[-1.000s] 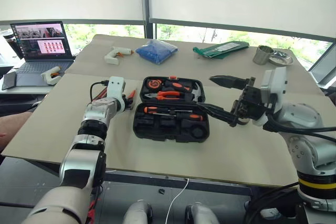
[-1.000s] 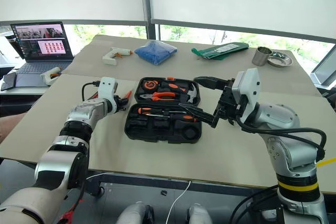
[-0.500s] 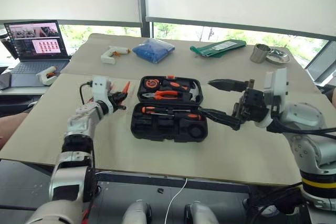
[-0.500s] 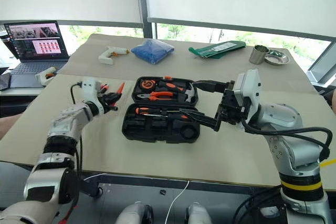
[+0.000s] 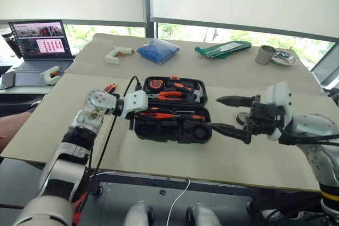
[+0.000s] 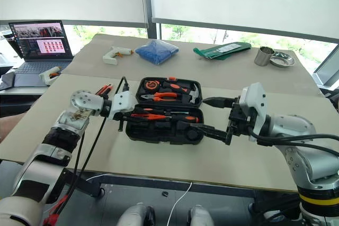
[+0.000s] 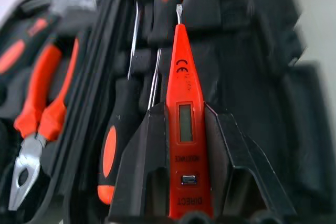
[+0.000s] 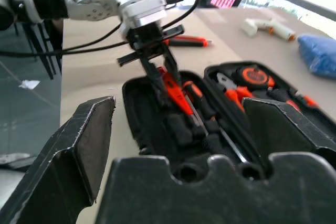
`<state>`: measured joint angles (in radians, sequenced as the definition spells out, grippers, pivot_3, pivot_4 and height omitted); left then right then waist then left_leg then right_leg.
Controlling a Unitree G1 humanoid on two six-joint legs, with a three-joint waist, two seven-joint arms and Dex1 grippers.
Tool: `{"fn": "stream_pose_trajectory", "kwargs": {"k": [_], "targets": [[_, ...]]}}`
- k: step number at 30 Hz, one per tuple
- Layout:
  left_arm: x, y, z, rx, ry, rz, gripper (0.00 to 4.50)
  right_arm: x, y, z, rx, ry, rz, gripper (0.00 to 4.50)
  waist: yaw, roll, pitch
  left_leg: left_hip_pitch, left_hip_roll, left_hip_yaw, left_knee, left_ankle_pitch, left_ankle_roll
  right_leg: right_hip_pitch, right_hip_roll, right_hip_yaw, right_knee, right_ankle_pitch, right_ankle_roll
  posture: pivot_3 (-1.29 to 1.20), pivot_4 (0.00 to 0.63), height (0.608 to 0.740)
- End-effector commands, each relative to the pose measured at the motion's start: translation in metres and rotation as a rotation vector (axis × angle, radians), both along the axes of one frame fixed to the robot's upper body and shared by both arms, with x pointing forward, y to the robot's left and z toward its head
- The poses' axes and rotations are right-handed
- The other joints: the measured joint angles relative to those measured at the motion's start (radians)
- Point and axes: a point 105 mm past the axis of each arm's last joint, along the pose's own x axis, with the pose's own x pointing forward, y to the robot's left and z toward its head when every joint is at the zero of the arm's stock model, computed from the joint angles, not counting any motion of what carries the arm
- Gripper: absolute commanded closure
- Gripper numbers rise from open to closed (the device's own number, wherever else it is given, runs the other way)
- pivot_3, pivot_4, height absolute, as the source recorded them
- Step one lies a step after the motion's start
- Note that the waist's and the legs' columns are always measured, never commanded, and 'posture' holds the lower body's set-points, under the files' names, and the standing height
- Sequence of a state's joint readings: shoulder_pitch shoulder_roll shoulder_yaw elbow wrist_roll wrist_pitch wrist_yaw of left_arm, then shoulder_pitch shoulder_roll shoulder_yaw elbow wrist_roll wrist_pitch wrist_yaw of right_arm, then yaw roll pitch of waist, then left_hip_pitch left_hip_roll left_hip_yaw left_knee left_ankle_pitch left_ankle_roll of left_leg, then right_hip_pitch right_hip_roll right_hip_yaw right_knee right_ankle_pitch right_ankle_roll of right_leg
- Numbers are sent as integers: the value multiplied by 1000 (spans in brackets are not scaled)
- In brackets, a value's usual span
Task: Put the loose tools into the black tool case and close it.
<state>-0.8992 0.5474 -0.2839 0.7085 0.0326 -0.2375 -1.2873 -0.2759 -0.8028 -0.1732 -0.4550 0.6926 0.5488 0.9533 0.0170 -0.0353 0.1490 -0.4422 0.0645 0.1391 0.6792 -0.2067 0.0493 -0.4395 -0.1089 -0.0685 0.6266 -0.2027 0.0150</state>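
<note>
The black tool case (image 5: 172, 128) lies open mid-table, with pliers, a hammer and a tape measure in its far half and a long screwdriver (image 7: 118, 129) in its near half. My left gripper (image 5: 144, 112) reaches in from the case's left side, shut on an orange tester screwdriver (image 7: 181, 124) that points across the near half, just above the moulded slots. Loose orange-and-black tools (image 6: 104, 89) lie on the table left of the case. My right gripper (image 5: 214, 112) hangs open at the case's right edge, its fingers pointing toward the case with nothing between them.
At the far left stand a laptop (image 5: 39, 43) and a white glue gun (image 5: 51, 75). Along the back lie another glue gun (image 5: 117, 52), a blue bag (image 5: 158, 50), a green packet (image 5: 222, 49), a metal cup (image 5: 265, 55) and a dish (image 5: 284, 57).
My left gripper swung right from beside the case to over its near half, rolling the wrist and carrying the orange tester. The right gripper sank a little and stayed open.
</note>
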Motion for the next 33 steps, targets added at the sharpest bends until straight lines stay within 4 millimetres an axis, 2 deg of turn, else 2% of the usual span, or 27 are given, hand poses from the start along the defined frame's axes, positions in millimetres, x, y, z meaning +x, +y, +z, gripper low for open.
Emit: {"fn": "stream_pose_trajectory", "kwargs": {"k": [1, 7, 21, 25, 27, 28, 30, 33], "targets": [[3, -4, 1, 48, -49, -38, 4034, -7, 1, 11, 12, -33, 2, 0, -4, 0, 0, 0, 0, 0, 0, 0, 0, 0, 0, 0, 0, 0, 0, 0, 150, 739], [4, -9, -9, 136, -48, -69, 4034, -9, 1, 11, 25, -28, -11, 0, -3, 0, 0, 0, 0, 0, 1, 0, 1, 0, 0, 0, 0, 0, 1, 0, 150, 739], [-1, 17, -31, 311, 81, -12, 4034, -12, 1, 8, 39, -15, -13, 0, -9, 0, 0, 1, 1, -1, 1, 0, 0, 1, 0, 0, 1, 0, 1, 0, 150, 739], [-6, 5, -32, 231, 108, -36, 4034, -10, 2, 7, 39, -12, -9, 0, -11, 0, 0, 2, 1, -1, 1, 0, 0, 1, 1, 1, 2, -2, 4, 0, 150, 739], [-4, -4, -27, 157, 100, -34, 3020, -10, 2, 6, 38, -9, -6, 0, -10, 0, 0, 2, 1, -1, 1, 0, 0, 1, 1, 1, 2, -2, 4, 0, 150, 739], [-3, -8, -21, 121, 74, -40, 2831, -10, 3, 6, 38, -7, -4, 0, -8, 0, 0, 2, 1, -1, 1, 0, 0, 1, 1, 1, 2, -2, 4, 0, 150, 739], [-2, -12, -11, 66, 32, -60, 2029, -10, 2, 5, 38, -4, -2, 0, -6, 0, 0, 2, 1, -1, 1, 0, 0, 1, 0, 1, 2, -2, 3, 0, 150, 739], [-2, -9, 21, -100, -31, -77, 940, -9, 3, 6, 42, -12, 3, 0, -5, 0, 0, 0, 1, -1, 1, 0, 0, 0, 0, 1, 2, 0, 1, 0, 150, 739]]}}
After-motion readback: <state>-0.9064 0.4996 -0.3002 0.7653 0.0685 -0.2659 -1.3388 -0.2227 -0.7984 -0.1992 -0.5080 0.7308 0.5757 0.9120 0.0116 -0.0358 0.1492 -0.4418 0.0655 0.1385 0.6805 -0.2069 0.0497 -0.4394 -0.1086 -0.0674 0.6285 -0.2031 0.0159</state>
